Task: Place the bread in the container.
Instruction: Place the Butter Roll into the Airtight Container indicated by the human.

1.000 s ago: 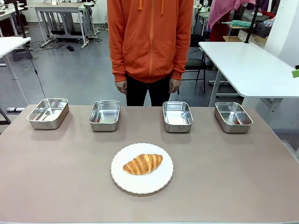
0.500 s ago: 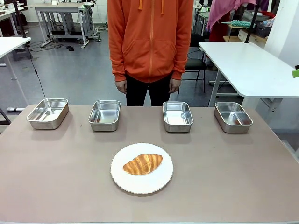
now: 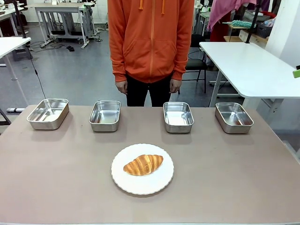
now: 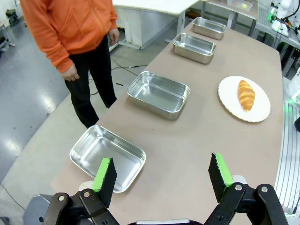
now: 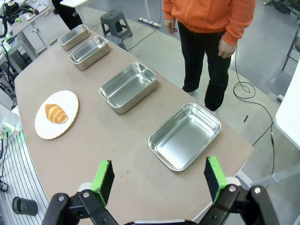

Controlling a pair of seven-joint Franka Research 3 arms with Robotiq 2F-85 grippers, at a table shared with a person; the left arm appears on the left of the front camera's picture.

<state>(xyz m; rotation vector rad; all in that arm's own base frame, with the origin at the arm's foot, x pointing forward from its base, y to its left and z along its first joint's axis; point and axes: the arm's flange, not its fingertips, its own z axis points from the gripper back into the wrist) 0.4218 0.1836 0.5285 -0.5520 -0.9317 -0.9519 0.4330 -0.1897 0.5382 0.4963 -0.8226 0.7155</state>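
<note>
Steel containers, four in all, stand in a row along the far side of the brown table (image 3: 56, 183), each apart from the next.

1. Left gripper (image 4: 161, 176): seen in the left wrist view, it hangs above the left end of the table. Its jaws stand wide apart with nothing between the green pads (image 4: 104, 174).
2. Left-end container (image 3: 48, 113): rectangular, shiny, empty. In the left wrist view it lies just beyond the gripper's fingers.
3. Second container (image 3: 105, 116): empty, left of centre.
4. Person (image 3: 151, 42): stands at the far edge, behind the gap between the second and third containers, in an orange hooded top. The hand on the scene's left (image 3: 122, 87) and the hand on the scene's right (image 3: 175, 86) hang at the sides, clear of the table.
5. Bread (image 3: 143, 164): lies flat on the white scalloped plate (image 3: 136, 186), near-centre of the table, well apart from every container. No gripper or hand touches it.
6. Third container (image 3: 178, 116): empty, right of centre.
7. Right-end container (image 3: 234, 117): empty. In the right wrist view it lies just beyond the fingers.
8. Right gripper (image 5: 158, 174): seen in the right wrist view, it hangs above the right end of the table. Its jaws are spread wide and hold nothing.
</note>
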